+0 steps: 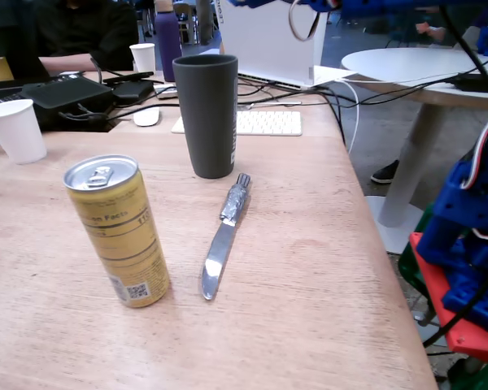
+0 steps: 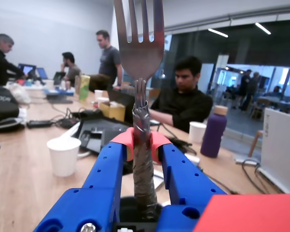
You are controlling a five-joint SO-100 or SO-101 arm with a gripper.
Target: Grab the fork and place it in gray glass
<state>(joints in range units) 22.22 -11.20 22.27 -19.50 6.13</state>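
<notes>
In the wrist view the blue tool [image 2: 140, 145] is clenched on the fork [image 2: 139, 53], its red pads squeezing the wrapped handle while the tines point straight up. In the fixed view the gray glass [image 1: 206, 114] stands upright on the wooden tabletop [image 1: 309, 268], a knife [image 1: 224, 236] lying just in front of it and a gold can [image 1: 119, 230] standing left of the knife.

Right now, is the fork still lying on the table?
No, in the wrist view the fork stands tines-up, clamped by its handle in the gripper; only the knife lies on the table.
</notes>
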